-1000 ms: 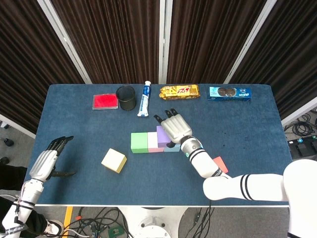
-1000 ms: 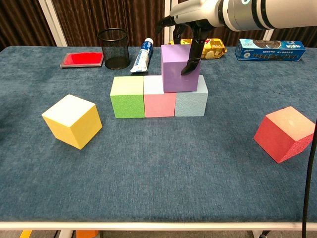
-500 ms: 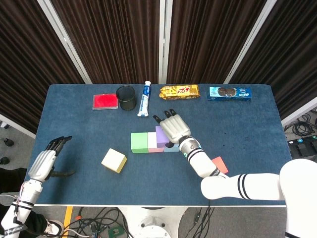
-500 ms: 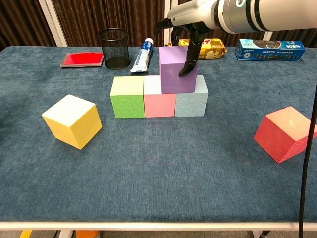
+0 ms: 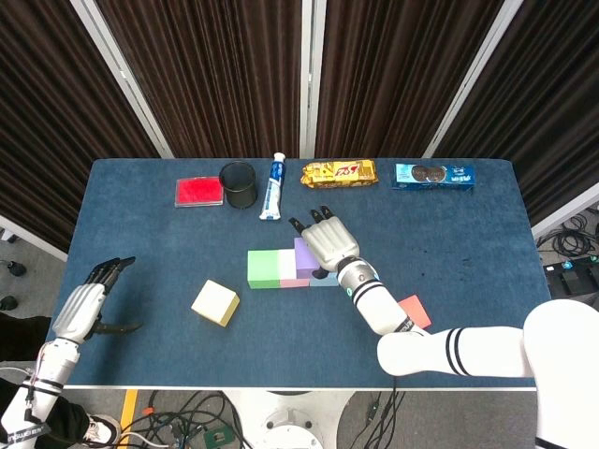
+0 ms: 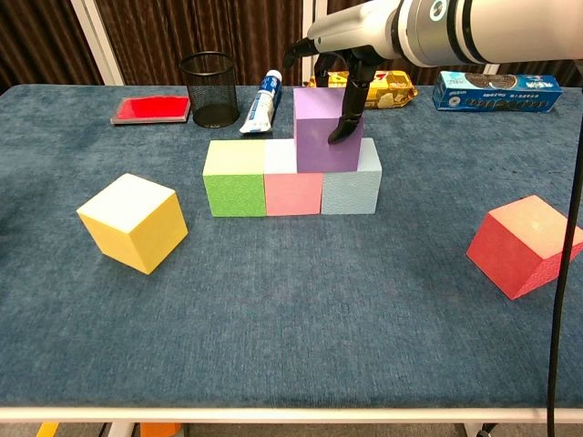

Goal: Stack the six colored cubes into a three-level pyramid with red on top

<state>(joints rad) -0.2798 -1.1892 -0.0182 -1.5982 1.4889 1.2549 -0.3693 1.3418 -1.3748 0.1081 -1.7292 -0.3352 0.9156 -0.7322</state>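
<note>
A green cube, a pink cube and a light blue cube stand in a row, touching. A purple cube sits on top, over the pink and light blue ones. My right hand grips it from above, thumb on its front face and fingers behind. In the head view this right hand covers only the right part of the purple cube. A yellow cube lies at the left and a red cube at the right, both tilted. My left hand hangs open over the table's left part.
Along the far edge stand a flat red box, a black mesh cup, a toothpaste tube, a yellow snack packet and a blue cookie box. The blue table is bare in front of the row.
The purple cube and my right hand have shifted slightly left on the bottom row. The left hand has barely moved.
</note>
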